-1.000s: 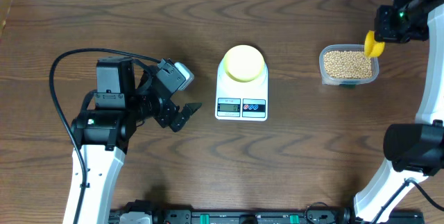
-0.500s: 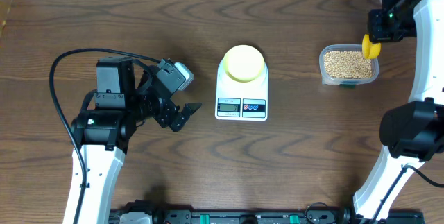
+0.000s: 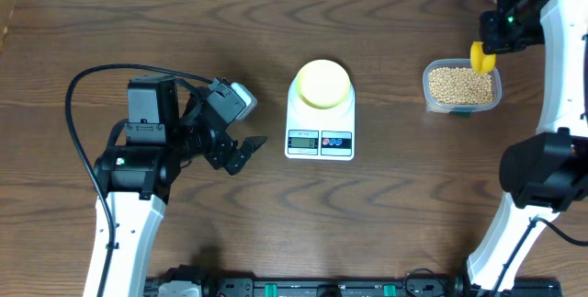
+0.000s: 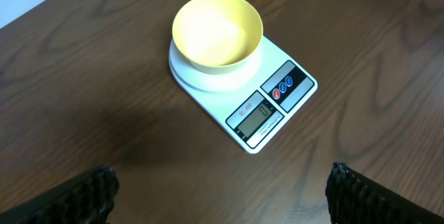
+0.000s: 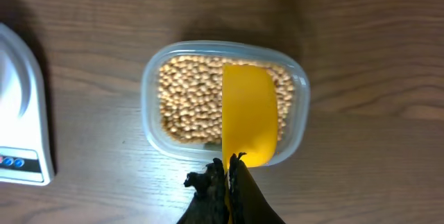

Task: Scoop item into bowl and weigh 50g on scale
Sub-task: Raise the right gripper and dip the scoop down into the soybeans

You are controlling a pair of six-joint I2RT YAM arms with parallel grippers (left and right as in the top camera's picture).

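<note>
- My right tool (image 3: 491, 39) is clamped tight on the handle of the yellow scoop (image 5: 250, 120), up by the far right corner of the bench (image 3: 184, 39)
- The scoop points away from my right tool and hangs over the clear plastic tub (image 5: 143, 99), covering the right half of it in the right wrist view
- I cannot tell whether the scoop touches the beans (image 5: 187, 102) or sits just above them
- The beans fill the tub in a thick tan layer, and all the ones I can see are inside its walls
- The tub stands on the bench near the far right corner, well apart from the scale (image 4: 277, 106)
- The scale sits around the middle of the bench, a little toward the far edge, with its display (image 4: 254, 114) and three buttons (image 4: 284, 85) turned toward the near edge
- The bowl (image 4: 216, 30) stands upright on the scale's round platform at the end nearer the far edge, and its inside shows bare pale yellow
- My left tool (image 3: 248, 152) holds nothing and is spread wide: its two dark fingers (image 4: 83, 193) sit at opposite lower corners of the left wrist view
- My left tool hangs above the bench between the left edge and the scale, near the scale but apart from it, aimed toward it
</note>
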